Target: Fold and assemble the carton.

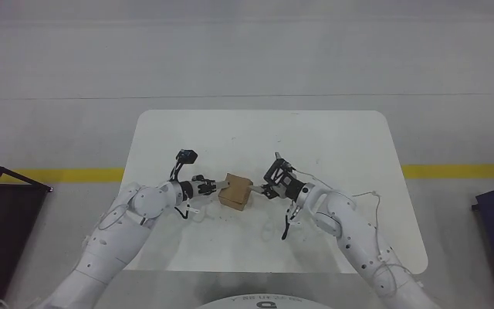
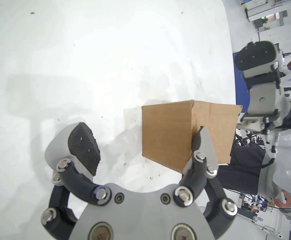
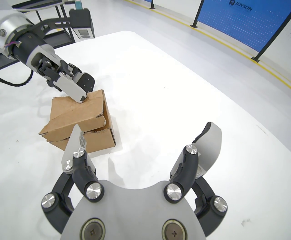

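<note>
A small brown carton [image 1: 235, 191] sits on the middle of the white table [image 1: 324, 147], its top flaps folded down and overlapping unevenly. My left gripper [image 1: 211, 185] is open at the carton's left side. In the left wrist view one finger [image 2: 203, 145] rests on the carton [image 2: 166, 136] at its upper corner, while the other pad [image 2: 84, 145] hangs free over the table. My right gripper [image 1: 268, 188] is open on the carton's right side. One of its fingertips [image 3: 75, 136] is against the loose flap of the carton [image 3: 95, 136], and the other finger [image 3: 210, 138] is clear of it.
A yellow line [image 1: 69, 174] runs across the floor behind the table. A dark cart [image 1: 15, 208] stands at the left and a blue panel [image 3: 245, 20] on the floor beyond the table. There is free table surface behind and to both sides of the carton.
</note>
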`<state>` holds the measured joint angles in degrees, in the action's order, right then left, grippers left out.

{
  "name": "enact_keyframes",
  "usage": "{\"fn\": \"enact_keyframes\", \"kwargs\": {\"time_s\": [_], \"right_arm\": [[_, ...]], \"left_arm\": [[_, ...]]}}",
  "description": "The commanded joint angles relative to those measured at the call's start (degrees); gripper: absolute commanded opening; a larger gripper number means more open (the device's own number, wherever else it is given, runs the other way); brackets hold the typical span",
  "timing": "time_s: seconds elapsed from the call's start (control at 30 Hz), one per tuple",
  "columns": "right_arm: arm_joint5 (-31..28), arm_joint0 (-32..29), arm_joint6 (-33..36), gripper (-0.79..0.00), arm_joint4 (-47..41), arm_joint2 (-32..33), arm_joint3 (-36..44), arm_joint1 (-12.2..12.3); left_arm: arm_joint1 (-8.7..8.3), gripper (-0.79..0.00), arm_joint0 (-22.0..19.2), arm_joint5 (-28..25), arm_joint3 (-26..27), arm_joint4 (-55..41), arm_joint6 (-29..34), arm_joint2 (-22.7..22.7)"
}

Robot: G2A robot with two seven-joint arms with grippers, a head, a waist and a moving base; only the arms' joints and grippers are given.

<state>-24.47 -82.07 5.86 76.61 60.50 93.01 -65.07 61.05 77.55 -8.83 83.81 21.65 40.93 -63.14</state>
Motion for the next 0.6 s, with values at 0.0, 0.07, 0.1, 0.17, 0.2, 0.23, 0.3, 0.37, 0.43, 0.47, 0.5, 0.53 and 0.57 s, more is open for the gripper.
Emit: {"fn": "enact_keyframes", "kwargs": {"time_s": [0.0, 0.07, 0.1, 0.17, 0.2, 0.23, 0.3, 0.37, 0.43, 0.47, 0.5, 0.53, 0.57], "right_arm": [[-0.14, 0.16, 0.25, 0.0, 0.39, -0.06, 0.64, 0.0], [-0.15, 0.83, 1.13, 0.0, 1.25, -0.61, 0.78, -0.1], [-0.07, 1.23, 1.58, 0.0, 1.47, -1.09, 0.6, -0.22], [0.04, 2.18, 2.35, 0.0, 1.5, -2.14, -0.21, -0.51], [0.19, 2.58, 2.3, 0.0, 1.25, -2.44, -0.61, -0.64], [0.6, 2.75, 2.1, 0.0, 1.07, -2.56, -0.85, -0.73], [1.52, 2.16, 1.2, 0.0, 0.22, -1.83, -0.96, -0.69], [1.84, 0.54, 0.7, 0.0, -0.64, 0.09, -0.74, -0.3], [1.52, -1.6, 1.76, 0.0, -0.33, 2.37, -0.44, 0.32], [0.96, -2.57, 2.4, 0.0, -0.74, 3.32, -0.08, 0.57], [0.22, -3.31, 2.97, 0.0, -1.24, 4.13, 0.09, 0.78], [-0.5, -3.7, 3.8, 0.0, -1.05, 4.61, 0.26, 0.96], [-1.15, -3.87, 4.55, 0.0, -0.92, 4.72, 0.36, 1.05]], "left_arm": [[0.02, 0.0, -0.03, 0.11, -0.07, 0.1, -0.04, 0.08], [0.04, 0.0, -0.03, 0.2, -0.1, 0.07, -0.04, 0.13], [0.04, 0.0, -0.03, 0.23, -0.16, 0.16, 0.0, 0.16], [0.06, 0.0, -0.03, 0.34, -0.19, 0.16, -0.07, 0.2], [0.07, 0.0, -0.04, 0.33, -0.19, 0.13, -0.09, 0.21], [0.08, 0.0, -0.07, 0.34, -0.18, 0.02, -0.15, 0.18], [0.08, 0.0, -0.14, 0.34, 0.0, -0.11, -0.2, 0.08], [0.07, 0.0, -0.14, 0.36, 0.15, -0.07, -0.28, -0.02], [0.06, 0.0, -0.14, 0.39, 0.23, -0.05, -0.24, -0.08], [0.06, 0.0, -0.15, 0.38, 0.27, -0.03, -0.35, -0.12], [0.06, 0.0, -0.15, 0.39, 0.29, -0.02, -0.37, -0.13], [0.06, 0.0, -0.18, 0.41, 0.3, -0.02, -0.36, -0.14], [0.07, 0.0, -0.25, 0.36, 0.35, 0.02, -0.3, -0.09]]}}
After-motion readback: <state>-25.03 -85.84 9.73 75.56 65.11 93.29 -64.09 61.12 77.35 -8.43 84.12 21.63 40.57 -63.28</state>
